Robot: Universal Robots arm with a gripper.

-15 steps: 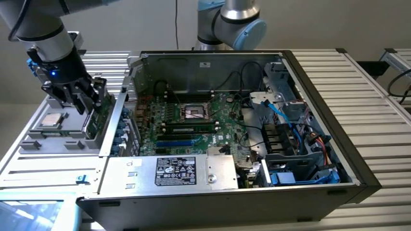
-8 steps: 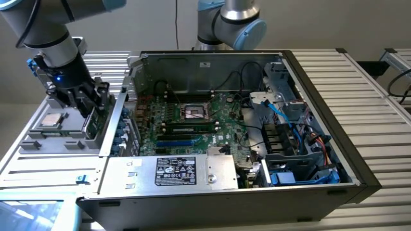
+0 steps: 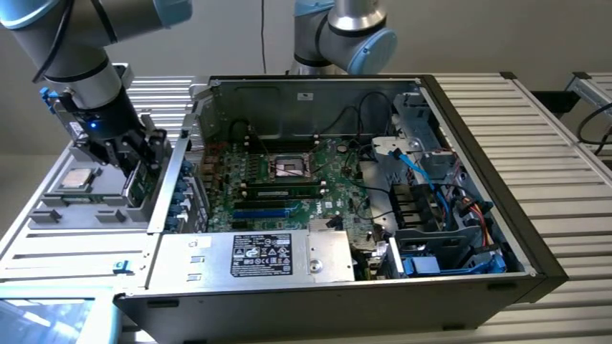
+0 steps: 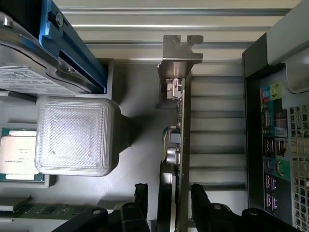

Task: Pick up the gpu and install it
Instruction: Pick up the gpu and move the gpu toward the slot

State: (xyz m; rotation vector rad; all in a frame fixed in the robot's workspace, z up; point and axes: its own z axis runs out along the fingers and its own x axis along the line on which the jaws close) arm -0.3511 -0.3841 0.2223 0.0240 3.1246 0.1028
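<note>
Straddling the gpu (image 4: pixel 175 137), which stands on edge, the tool (image 4: pixel 169 189) has its jaws open.

- Black label (image 3: pixel 261 255) on the power supply (image 3: pixel 186 259): white print and signs, too small to read.
- Processor chip (image 4: pixel 17 155): lines of small print, no word can be read.

tool (image 3: pixel 134 172): jaws spread astride gpu (image 3: pixel 132 188) | tray (image 3: pixel 67 215): beside computer case (image 3: pixel 316 304)
</note>
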